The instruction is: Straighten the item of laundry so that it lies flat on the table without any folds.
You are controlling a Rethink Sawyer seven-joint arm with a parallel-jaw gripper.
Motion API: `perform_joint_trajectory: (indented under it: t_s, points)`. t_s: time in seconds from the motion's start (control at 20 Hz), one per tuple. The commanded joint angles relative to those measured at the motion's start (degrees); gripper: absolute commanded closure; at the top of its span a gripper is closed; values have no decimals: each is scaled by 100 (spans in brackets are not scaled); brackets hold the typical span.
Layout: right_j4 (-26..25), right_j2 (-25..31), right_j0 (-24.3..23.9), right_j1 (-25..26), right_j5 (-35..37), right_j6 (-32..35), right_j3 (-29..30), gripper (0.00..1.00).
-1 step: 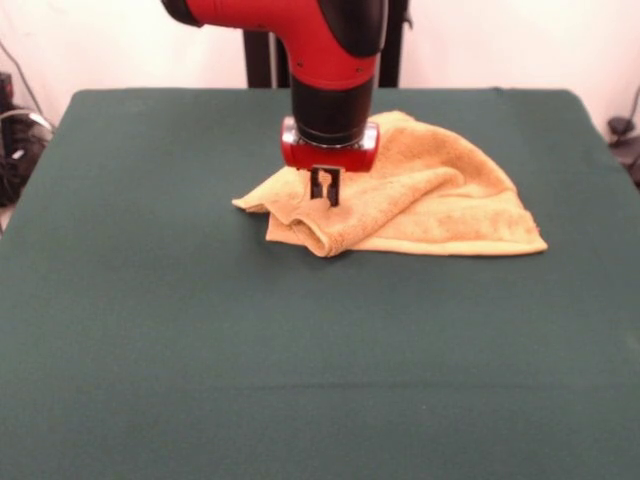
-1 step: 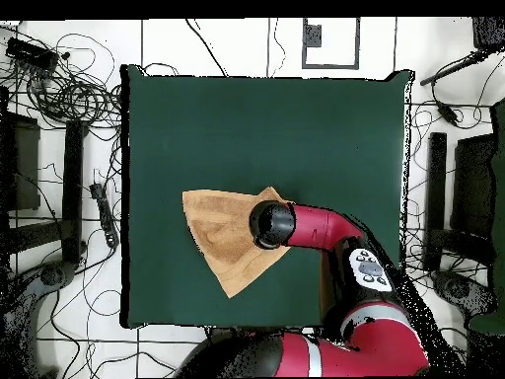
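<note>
Pinching raised towel [image 1: 420, 200] fold, tool [image 1: 325, 198] clenched in front view; overhead, arm [image 2: 316, 225] hides grip

Even, soft indoor light; faint shadows.

Arm [image 1: 320, 40] is chunky glossy red tubing with black joint sections. The wrist ends in a black cylinder, then a red ring collar, with a small black pincer [image 1: 325, 186] under it. A grey button panel [image 2: 370, 266] sits on one link.
</note>
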Motion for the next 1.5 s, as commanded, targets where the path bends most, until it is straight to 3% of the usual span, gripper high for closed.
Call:
perform_joint_trajectory:
  t_s: [0.05, 0.7, 1.5]
  points:
    - [-295, 457, 1, 564, -216, 49, -627, 100]
    - [-437, 462, -117, 467, -166, -135, -507, 100]
    - [-1501, 772, -1266, 12, -431, -568, 421, 100]
